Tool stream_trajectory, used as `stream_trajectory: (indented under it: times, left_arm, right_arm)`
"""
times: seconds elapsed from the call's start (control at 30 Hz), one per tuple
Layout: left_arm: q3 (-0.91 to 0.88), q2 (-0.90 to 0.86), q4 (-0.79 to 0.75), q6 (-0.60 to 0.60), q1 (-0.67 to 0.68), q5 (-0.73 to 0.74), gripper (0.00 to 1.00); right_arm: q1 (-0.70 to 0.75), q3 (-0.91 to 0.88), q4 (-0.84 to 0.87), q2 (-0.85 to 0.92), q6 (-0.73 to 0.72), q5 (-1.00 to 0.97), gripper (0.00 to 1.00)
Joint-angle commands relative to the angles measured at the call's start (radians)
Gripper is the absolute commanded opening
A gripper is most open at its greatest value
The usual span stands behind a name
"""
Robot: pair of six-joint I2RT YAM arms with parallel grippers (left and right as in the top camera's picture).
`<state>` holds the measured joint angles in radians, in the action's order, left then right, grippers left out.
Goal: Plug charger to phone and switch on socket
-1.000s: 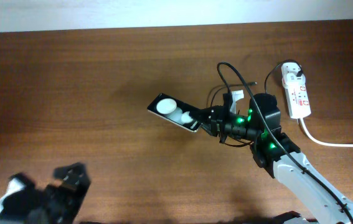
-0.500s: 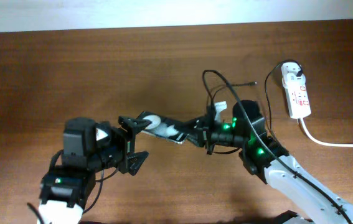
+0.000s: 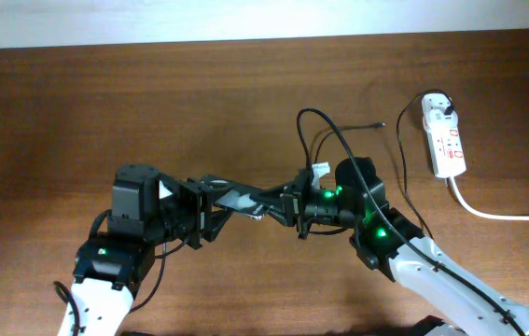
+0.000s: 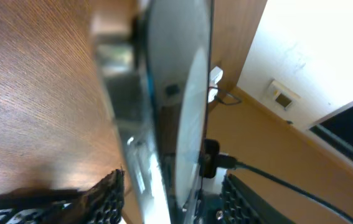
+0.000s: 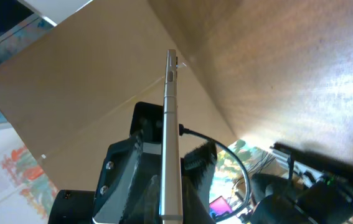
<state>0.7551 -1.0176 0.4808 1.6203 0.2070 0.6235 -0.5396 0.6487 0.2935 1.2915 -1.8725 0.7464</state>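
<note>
The phone (image 3: 243,198) is held off the table, tilted, between my two arms. My right gripper (image 3: 287,207) is shut on its right end; in the right wrist view the phone (image 5: 171,106) stands edge-on, pinched between the black fingers (image 5: 132,168). My left gripper (image 3: 210,207) straddles its left end. In the left wrist view the phone (image 4: 185,112) runs between the ribbed fingers (image 4: 109,194) with gaps showing, jaws half spread. The charger (image 3: 400,154) trails from the white socket (image 3: 445,140) at the far right, its connector tip (image 3: 379,123) lying free on the wood.
A thick white cord (image 3: 502,216) leaves the socket toward the right edge. A black robot cable loop (image 3: 313,116) arches above the right gripper. The brown table (image 3: 105,112) ends at a pale wall along the top.
My left arm swung in from the lower left corner, and its jaws have narrowed around the phone's left end. The right gripper carried the phone leftward and slightly down.
</note>
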Motion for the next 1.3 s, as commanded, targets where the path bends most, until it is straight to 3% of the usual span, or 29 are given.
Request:
stream_trajectory:
  times: [0.0,0.07,0.27,0.4,0.5,0.7,0.8,0.97,1.03,1.17,1.27]
  left_arm:
    - [-0.001,-0.004,-0.021,0.047,0.003,-0.030,0.48]
    - [-0.001,-0.004,-0.021,0.047,0.003,-0.049,0.45]
    - [-0.001,-0.004,-0.020,0.047,0.003,-0.076,0.19]
    - [-0.001,-0.004,-0.021,0.047,0.002,-0.098,0.13]
    - [-0.001,-0.004,-0.028,0.048,0.002,-0.108,0.01]
    - [-0.001,-0.004,-0.053,0.059,0.002,-0.162,0.00]
    - [-0.001,-0.004,-0.029,-0.053,0.002,-0.285,0.00]
    - [-0.001,-0.004,0.177,-0.261,0.002,-0.479,0.00]
    - [-0.001,-0.004,0.279,-0.351,0.002,-0.483,0.00]
    - [-0.001,-0.004,0.366,-0.523,0.003,-0.457,0.01]
    - [-0.001,-0.004,0.373,-0.694,0.003,-0.372,0.01]
  right_arm:
    - [-0.054,0.006,0.022,-0.010,-0.097,0.005,0.04]
    - [-0.065,0.006,0.027,-0.010,-0.097,0.005,0.04]
    - [-0.062,0.006,0.056,-0.010,-0.100,0.032,0.04]
    - [-0.062,0.006,0.055,-0.010,-0.100,0.027,0.05]
    - [-0.062,0.006,0.055,-0.010,-0.100,0.027,0.10]
    - [-0.061,0.006,0.050,-0.010,-0.099,0.025,0.31]
    - [-0.061,0.006,0.009,-0.010,-0.067,-0.020,0.44]
    - [-0.061,0.006,-0.145,-0.010,0.171,-0.180,0.62]
    - [-0.061,0.006,-0.262,-0.010,0.485,-0.345,0.98]
    - [-0.061,0.006,-0.528,-0.008,0.830,-0.715,0.99]
    - [-0.061,0.017,-0.572,-0.008,0.901,-0.838,0.99]
